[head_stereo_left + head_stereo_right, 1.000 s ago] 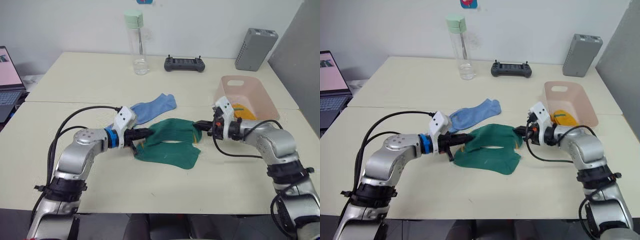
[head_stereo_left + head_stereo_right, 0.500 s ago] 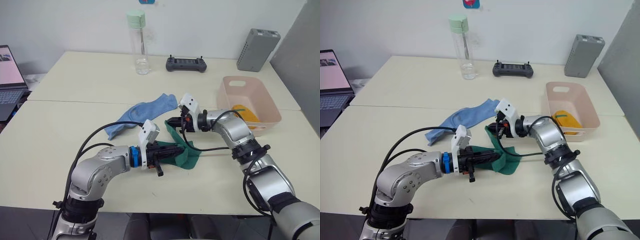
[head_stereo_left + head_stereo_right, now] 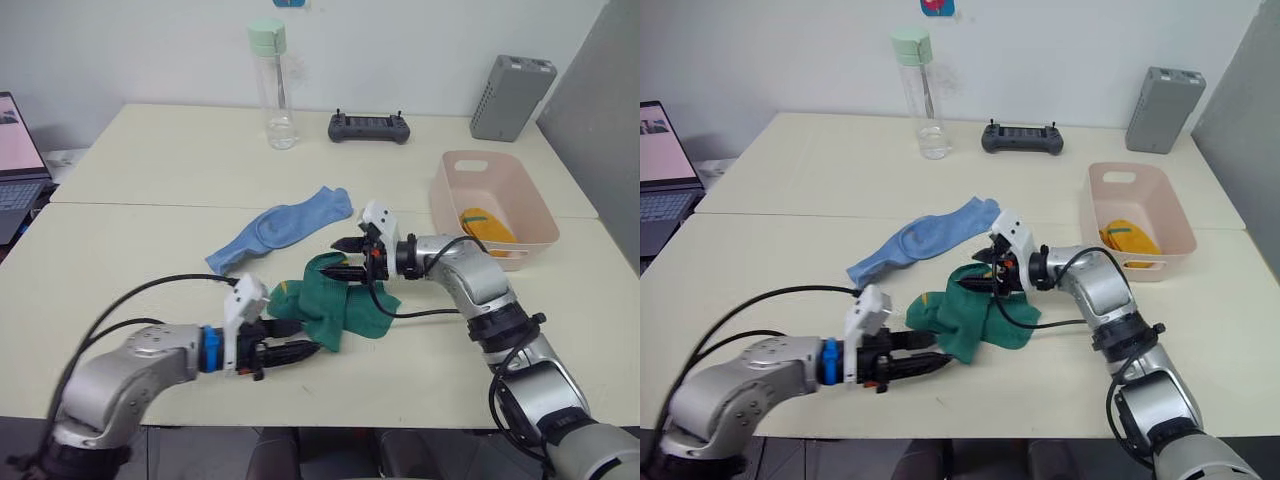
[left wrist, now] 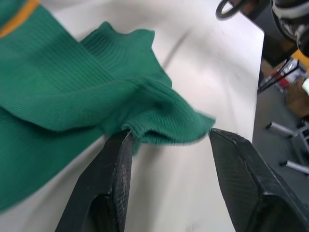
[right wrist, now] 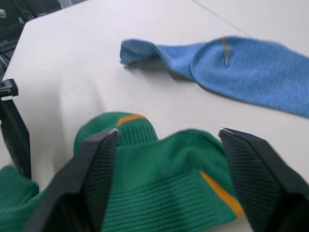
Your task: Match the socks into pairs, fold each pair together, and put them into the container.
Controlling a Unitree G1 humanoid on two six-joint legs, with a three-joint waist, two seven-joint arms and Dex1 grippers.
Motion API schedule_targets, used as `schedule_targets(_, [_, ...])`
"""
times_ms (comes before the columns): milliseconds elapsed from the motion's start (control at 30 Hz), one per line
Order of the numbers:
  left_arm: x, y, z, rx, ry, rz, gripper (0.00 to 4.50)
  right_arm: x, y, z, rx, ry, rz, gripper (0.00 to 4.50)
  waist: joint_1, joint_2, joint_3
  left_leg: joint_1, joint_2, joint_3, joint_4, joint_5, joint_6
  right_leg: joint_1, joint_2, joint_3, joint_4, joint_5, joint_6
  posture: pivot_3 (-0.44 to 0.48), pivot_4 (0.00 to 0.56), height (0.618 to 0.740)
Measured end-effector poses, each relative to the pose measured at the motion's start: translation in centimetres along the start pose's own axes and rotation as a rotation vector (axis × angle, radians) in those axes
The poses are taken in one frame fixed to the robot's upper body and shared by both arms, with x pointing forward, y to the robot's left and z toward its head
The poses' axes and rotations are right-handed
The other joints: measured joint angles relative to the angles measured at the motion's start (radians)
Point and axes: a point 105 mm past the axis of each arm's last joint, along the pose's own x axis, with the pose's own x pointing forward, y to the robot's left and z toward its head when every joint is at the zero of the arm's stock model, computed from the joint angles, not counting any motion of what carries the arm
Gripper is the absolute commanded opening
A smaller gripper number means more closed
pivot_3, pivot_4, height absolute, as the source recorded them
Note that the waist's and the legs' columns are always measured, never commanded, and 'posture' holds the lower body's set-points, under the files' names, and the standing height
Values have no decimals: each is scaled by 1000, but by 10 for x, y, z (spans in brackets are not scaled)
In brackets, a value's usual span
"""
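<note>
Green socks (image 3: 335, 300) lie bunched at table (image 3: 150, 160) centre, blue socks (image 3: 280, 228) just behind, yellow pair (image 3: 485, 225) in pink container (image 3: 490, 195). Left gripper (image 3: 290, 340) fingers spread, one tip touching green fabric edge. Right gripper (image 3: 345, 258) fingers spread over green heap, nothing gripped.

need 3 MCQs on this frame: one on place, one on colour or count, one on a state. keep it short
1. Where is the yellow sock pair?
A. in the pink container
B. beside the bottle
C. under the blue socks

2. What colour are the socks between the grippers?
A. blue
B. green
C. yellow

3. How is the left gripper?
A. shut on cloth
B. open, one finger against a fold
C. open, above the container

A: yellow shows inside the tub.
B: the green socks lie bunched between the left gripper and the right gripper.
B: its fingers stand apart in the wrist view, one against the green fold.
</note>
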Motion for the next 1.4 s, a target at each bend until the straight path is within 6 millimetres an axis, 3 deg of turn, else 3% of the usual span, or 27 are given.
schedule_targets(133, [-17,0,28,102,-16,-37,2416,-14,1,-1,1,-15,-38,4486,14,0,0,-1,-1,0,0,0,0,-4,-1,0,-1,-2,-2,0,150,740])
schedule_targets(233, [-23,11,54,177,-65,-26,2416,-37,4,-4,-16,-13,-70,4486,22,0,0,-1,-2,2,-1,0,0,-2,-3,1,-2,-4,-1,0,150,740])
schedule_targets(367, [-17,2,59,213,-44,-107,2416,-51,8,-18,27,3,-103,4486,9,0,0,-1,-1,3,-4,0,0,-3,-2,1,-1,-1,2,0,150,740])
schedule_targets(600, [-9,-13,49,213,3,-219,2416,-59,2,-17,19,12,-163,4486,-8,1,1,-1,1,1,-4,0,0,-3,1,0,0,-2,0,0,150,740])
schedule_targets(800, [-7,-18,87,318,-68,-248,2416,-62,4,-20,16,19,-170,4486,0,0,1,-1,0,2,-2,0,0,-2,1,1,-1,-2,4,0,150,740])
schedule_targets(900, [-5,0,109,351,-121,-198,2416,-67,2,-21,1,26,-180,4486,6,0,1,-1,0,0,-2,0,0,-2,1,0,0,-2,4,0,150,740])
schedule_targets(1000, [2,36,123,426,-156,-53,2416,-71,3,-20,-49,20,-184,4486,9,1,1,-1,-1,1,-2,0,0,-1,1,1,0,-2,4,0,150,740])
schedule_targets(1133, [26,87,119,463,-157,125,2416,-74,9,-17,-150,32,-173,4486,14,1,1,-2,-1,1,-2,0,0,-2,1,0,-1,-1,2,0,150,740])
schedule_targets(1200, [41,106,119,498,-146,186,2416,-69,22,-13,-189,22,-127,4486,18,1,1,-3,-1,0,-2,0,0,-2,1,0,0,1,0,0,150,740])
schedule_targets(1400, [78,128,90,533,-37,162,2416,-65,40,-12,-212,15,-63,4486,15,1,1,-4,-1,0,-2,0,0,-2,1,0,0,1,-1,0,150,740])
